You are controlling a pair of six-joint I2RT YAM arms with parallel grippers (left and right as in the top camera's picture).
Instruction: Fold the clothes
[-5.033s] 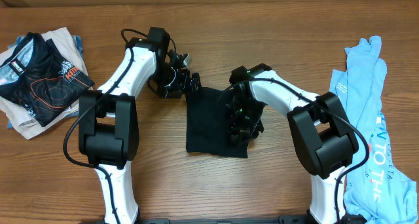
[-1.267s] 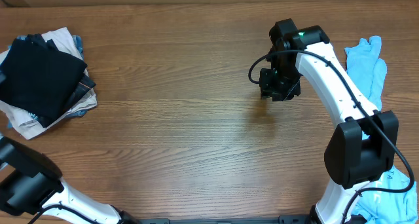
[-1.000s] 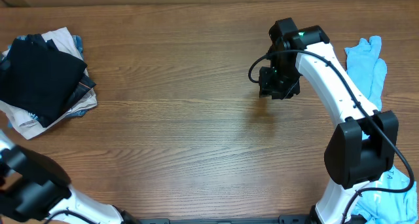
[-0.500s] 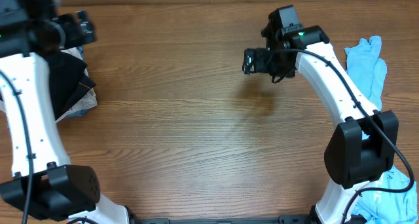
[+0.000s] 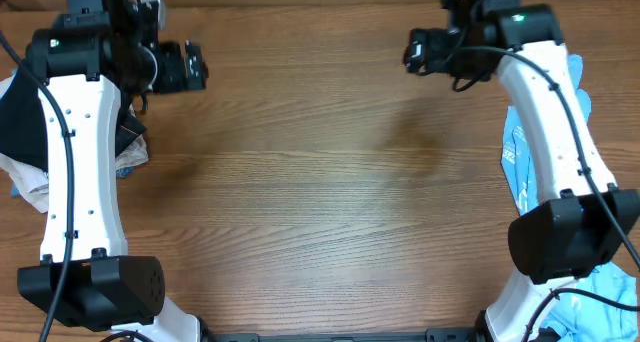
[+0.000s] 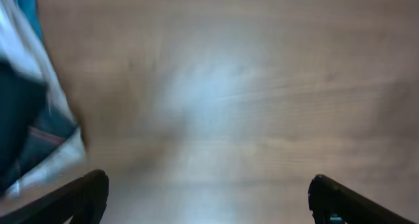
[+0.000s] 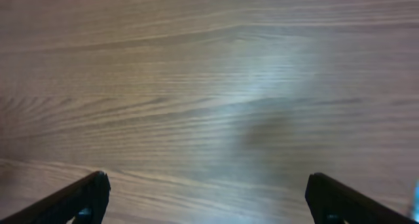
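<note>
- Wooden table (image 5: 300, 182): warm mid-brown, with fine darker grain running left to right.
- Folded plain T-shirt (image 5: 15, 102), far left: black, no print showing.
- Crumpled cloth (image 5: 25, 182) beneath it: off-white, with a little blue.
- Soft T-shirt (image 5: 509, 157), right: light blue, white lettering.
- Left arm (image 5: 75, 162) and right arm (image 5: 550, 112): white shells, black joints.
- Left gripper (image 5: 195, 67) and right gripper (image 5: 412, 52): black.

The left arm (image 5: 75, 152) and right arm (image 5: 555, 132) stood apart over the wooden surface (image 5: 300, 202). The black shirt (image 5: 20, 117) lay at the left edge, the light blue shirt (image 5: 514, 157) at the right edge.
</note>
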